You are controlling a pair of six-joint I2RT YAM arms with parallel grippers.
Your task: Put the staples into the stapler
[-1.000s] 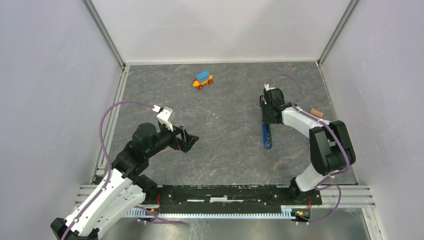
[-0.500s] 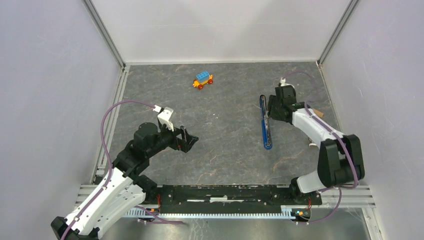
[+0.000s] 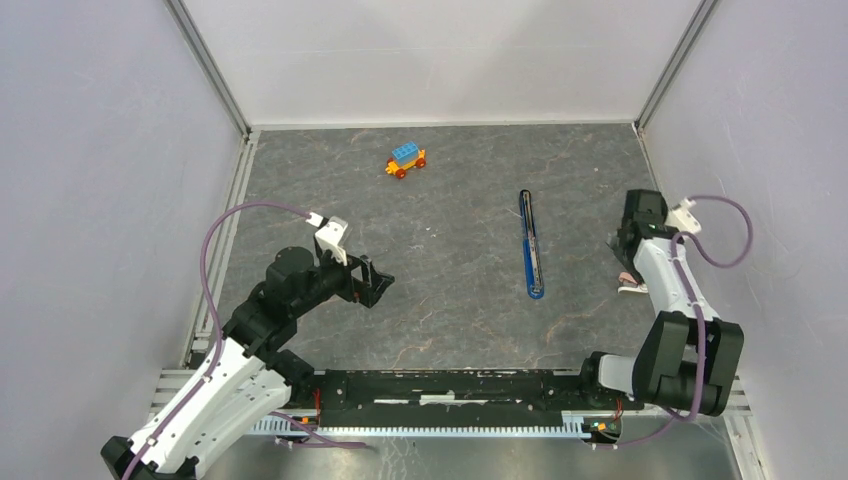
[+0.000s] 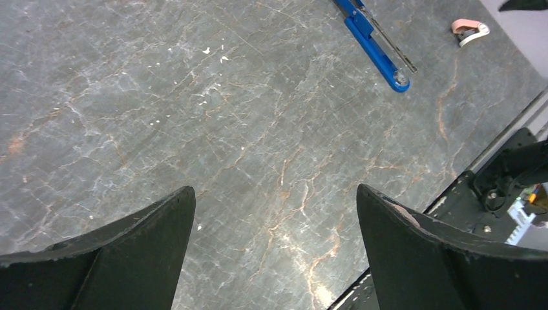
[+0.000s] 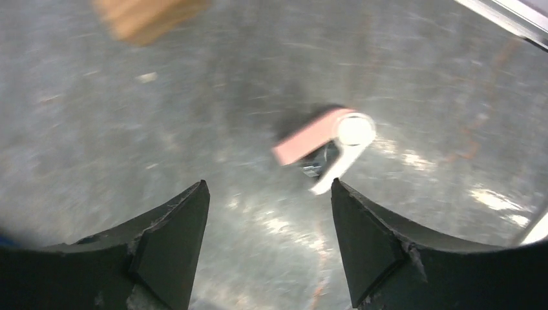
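Stapler (image 3: 532,245) — lying flat on tabletop (image 3: 450,300), right of centre, clear of both grippers. Left gripper (image 4: 274,197) wide open, empty. Right gripper (image 5: 268,184) open, empty — over small pink-and-white object (image 5: 323,139) at tabletop's right edge.

The stapler (image 3: 531,245) lies on the surface (image 3: 450,310) right of centre, running near to far. The toy car (image 3: 405,160) stands farther back, to its left. A small item (image 3: 631,286) lies apart, right of the stapler.

One stapler (image 3: 531,245), one toy car (image 3: 406,160), one pink-and-white piece (image 5: 326,142), one tan block (image 5: 145,16).
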